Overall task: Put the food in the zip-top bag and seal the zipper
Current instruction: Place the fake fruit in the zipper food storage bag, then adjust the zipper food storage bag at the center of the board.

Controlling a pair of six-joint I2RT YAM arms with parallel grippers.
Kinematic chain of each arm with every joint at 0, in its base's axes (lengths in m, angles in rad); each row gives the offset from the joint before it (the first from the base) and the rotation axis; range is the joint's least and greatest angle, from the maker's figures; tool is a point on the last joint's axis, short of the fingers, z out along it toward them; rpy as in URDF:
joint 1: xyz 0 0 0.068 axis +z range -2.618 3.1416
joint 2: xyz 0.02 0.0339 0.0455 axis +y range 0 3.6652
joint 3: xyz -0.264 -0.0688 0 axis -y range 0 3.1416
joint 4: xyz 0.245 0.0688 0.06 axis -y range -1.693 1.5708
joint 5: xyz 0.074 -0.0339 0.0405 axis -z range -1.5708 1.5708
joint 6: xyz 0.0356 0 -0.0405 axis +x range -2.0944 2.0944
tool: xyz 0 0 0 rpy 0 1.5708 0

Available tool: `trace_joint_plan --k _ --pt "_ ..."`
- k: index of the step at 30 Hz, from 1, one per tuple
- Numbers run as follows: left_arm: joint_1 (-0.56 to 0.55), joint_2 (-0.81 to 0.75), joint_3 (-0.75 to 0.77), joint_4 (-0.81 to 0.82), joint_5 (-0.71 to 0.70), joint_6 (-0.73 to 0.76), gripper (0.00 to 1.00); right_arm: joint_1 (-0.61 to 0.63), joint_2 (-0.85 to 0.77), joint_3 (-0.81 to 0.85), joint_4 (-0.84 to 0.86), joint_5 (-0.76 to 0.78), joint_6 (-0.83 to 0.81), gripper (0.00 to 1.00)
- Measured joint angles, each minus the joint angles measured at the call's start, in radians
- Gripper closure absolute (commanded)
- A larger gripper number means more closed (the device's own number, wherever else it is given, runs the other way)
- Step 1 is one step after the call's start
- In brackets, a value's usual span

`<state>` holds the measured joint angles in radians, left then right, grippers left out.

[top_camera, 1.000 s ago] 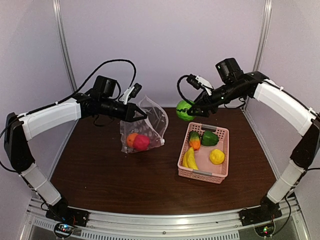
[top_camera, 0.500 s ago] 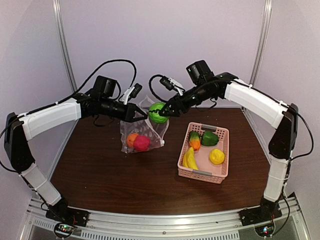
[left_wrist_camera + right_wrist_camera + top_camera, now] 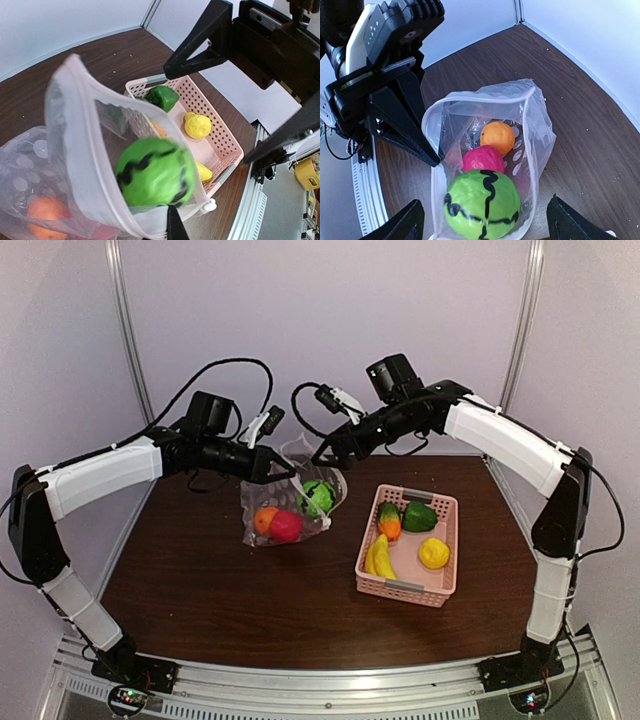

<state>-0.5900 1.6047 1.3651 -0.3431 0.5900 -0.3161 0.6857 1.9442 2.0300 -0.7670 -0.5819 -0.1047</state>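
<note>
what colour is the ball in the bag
The ball: green with wavy black stripes, clearest in the right wrist view.

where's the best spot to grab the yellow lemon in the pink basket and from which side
Take the lemon across its rounded middle, coming straight down from above. The walls of the pink basket block a side approach, and the lemon lies apart from the banana and green pepper, so the jaws have room either side.
</note>
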Motion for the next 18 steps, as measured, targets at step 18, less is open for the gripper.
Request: trace_joint_plan --k 18 --pt "0.0 -0.018 -0.002 0.002 -0.013 0.011 1.0 -0.145 -0.322 -0.325 -0.014 0.223 -0.14 0.08"
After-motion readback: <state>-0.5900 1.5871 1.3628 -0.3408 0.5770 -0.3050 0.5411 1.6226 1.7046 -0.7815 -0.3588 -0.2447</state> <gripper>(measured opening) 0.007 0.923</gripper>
